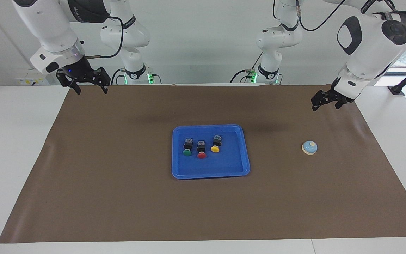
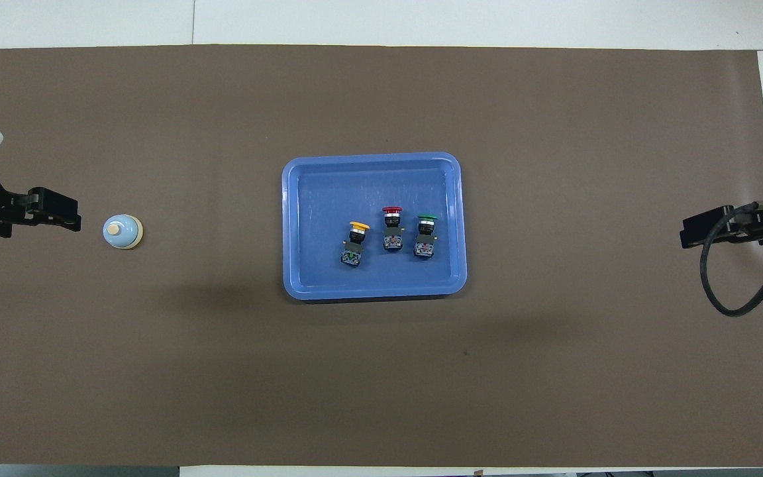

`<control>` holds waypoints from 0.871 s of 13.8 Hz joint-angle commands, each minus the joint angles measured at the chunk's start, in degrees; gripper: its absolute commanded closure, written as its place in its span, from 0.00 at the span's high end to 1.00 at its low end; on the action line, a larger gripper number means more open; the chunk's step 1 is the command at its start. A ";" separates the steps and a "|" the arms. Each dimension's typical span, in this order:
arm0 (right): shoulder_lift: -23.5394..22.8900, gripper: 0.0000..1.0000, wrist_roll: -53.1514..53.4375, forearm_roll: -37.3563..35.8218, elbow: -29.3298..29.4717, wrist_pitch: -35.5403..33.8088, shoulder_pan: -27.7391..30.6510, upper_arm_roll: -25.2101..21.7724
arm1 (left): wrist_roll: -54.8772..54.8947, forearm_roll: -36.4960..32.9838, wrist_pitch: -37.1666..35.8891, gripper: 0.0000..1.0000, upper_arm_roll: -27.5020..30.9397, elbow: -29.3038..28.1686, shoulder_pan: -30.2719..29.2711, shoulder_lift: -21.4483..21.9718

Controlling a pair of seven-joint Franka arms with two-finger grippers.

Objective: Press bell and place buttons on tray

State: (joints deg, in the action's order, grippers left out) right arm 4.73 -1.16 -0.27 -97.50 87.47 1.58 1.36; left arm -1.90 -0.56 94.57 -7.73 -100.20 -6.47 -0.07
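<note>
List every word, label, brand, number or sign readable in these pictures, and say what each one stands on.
White lettering on the black band of the right arm: too blurred to read.
White lettering on the black cable strap of the left arm: too blurred to read.
Labels on the black bodies of the buttons in the tray: too small to read.
The bell: no text.

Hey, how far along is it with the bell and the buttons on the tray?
Looks essentially done. The green button, red button and yellow button all lie in the blue tray. The bell stands free on the brown mat, untouched. Nothing is in hand: the left gripper is open, raised above the mat; the right gripper waits open at its end. Nothing visible is left.
</note>
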 commanded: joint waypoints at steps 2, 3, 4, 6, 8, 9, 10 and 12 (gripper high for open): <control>0.01 1.00 0.37 -0.87 0.47 -1.16 0.00 0.14 | 2.86 -0.58 -0.97 1.00 0.35 0.44 0.32 0.16; 0.01 1.00 0.37 -0.87 0.47 -1.16 0.00 0.14 | 2.86 -0.58 -0.97 1.00 0.35 0.44 0.32 0.16; 0.01 1.00 0.37 -0.87 0.47 -1.16 0.00 0.14 | 2.86 -0.58 -0.97 1.00 0.35 0.44 0.49 -0.02; 0.01 1.00 0.37 -0.87 0.47 -1.16 0.00 0.14 | 2.60 -0.75 -1.23 1.00 0.44 0.71 1.63 -0.02; 0.01 1.00 0.37 -0.87 0.47 -1.16 0.00 0.14 | 2.34 -0.84 -1.14 1.00 0.35 0.79 1.55 -0.02; 0.01 1.00 0.37 -0.87 0.47 -1.16 0.00 0.14 | 2.25 -0.76 -0.97 1.00 0.27 0.79 1.37 -0.02; 0.01 1.00 0.37 -0.87 0.47 -1.16 0.00 0.14 | 2.25 -0.75 -0.88 1.00 0.26 0.88 1.37 -0.02; 0.01 1.00 0.37 -0.87 0.47 -1.16 0.00 0.14 | 2.25 -0.40 -1.93 1.00 0.26 3.16 1.20 -0.28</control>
State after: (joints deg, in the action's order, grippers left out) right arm 4.73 -1.16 -0.27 -97.50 87.47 1.58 1.36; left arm 0.20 -0.59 94.57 -7.79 -99.78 -5.53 -0.08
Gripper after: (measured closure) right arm 0.000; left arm 0.000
